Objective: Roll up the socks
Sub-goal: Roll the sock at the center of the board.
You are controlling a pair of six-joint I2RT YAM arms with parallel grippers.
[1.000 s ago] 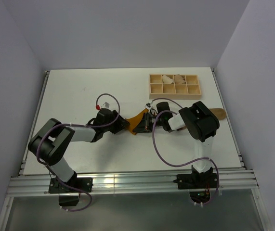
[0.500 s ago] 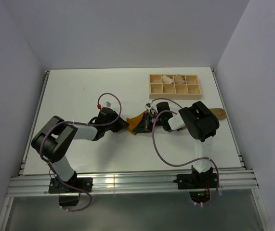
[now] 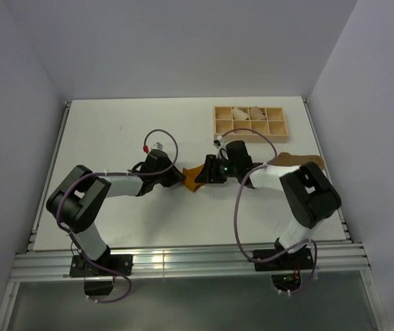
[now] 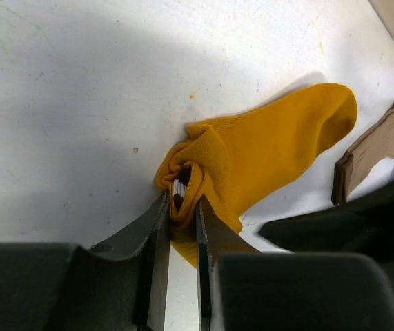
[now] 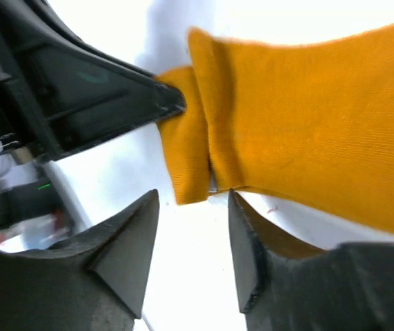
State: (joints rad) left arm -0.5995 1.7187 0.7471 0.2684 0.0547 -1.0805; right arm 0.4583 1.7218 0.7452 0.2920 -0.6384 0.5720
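The mustard-orange sock [image 4: 272, 148] lies on the white table, its rolled, bunched end pinched between the fingers of my left gripper [image 4: 181, 198], which is shut on it. A bit of white-striped cuff shows inside the bunch. From above, that sock [image 3: 195, 179] sits between my left gripper [image 3: 180, 178] and my right gripper [image 3: 208, 171]. My right gripper [image 5: 193, 196] stands open just short of the sock's folded edge [image 5: 190, 165], holding nothing. The tan-brown sock [image 4: 384, 138] with its darker cuff lies flat to the right [image 3: 288, 158].
A wooden compartment tray [image 3: 277, 127] stands at the back right with pale rolled bundles [image 3: 239, 113] in its far cells. The left gripper's dark finger [image 5: 107, 96] reaches in close to my right jaws. The table's right edge runs just beyond the tan sock.
My left gripper closed on the mustard sock's bunched end. My right gripper let go of the sock and opened; its arm swung lower and rightward, uncovering more of the tan sock.
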